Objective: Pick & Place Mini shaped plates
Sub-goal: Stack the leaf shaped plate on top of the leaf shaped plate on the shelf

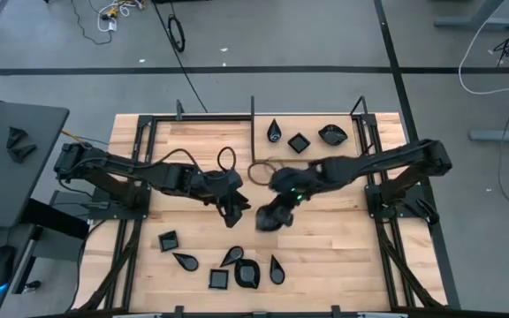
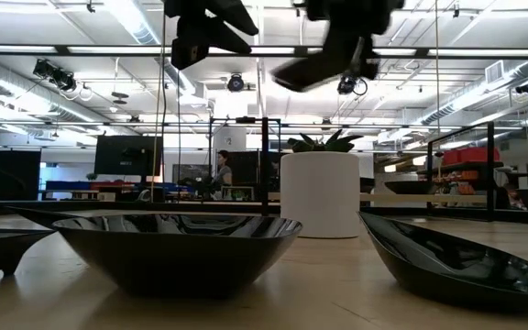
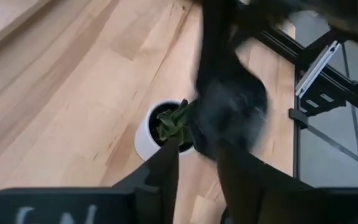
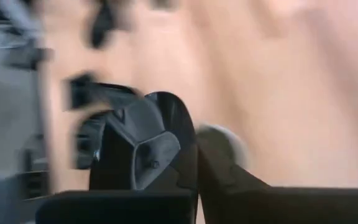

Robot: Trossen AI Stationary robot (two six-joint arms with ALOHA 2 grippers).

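Note:
A small glossy black plate [image 2: 312, 70] hangs high over the middle of the table, with my right gripper [image 1: 272, 215] shut on it. My left gripper [image 1: 234, 210] stands just to its left, open, its fingers [image 3: 166, 174] close to the plate [image 3: 229, 109]; it looks apart from the plate in the low view. Several more black plates lie flat near the front edge [image 1: 247, 274], and three lie at the far edge [image 1: 299, 141]. My right gripper pinches the plate by its rim [image 4: 178, 134] between its two fingers. The fingers come slanting down from the table's right side. The plate is lifted well clear of the table and tilted, its left end [image 2: 282, 81] lower.
A white cup with a green plant [image 3: 151, 134] stands on the wood below the two grippers, hidden under the arms in the high view. A dark cable loop [image 1: 259, 170] lies behind the arms. Black frame rails [image 1: 374, 190] border the table's left and right sides.

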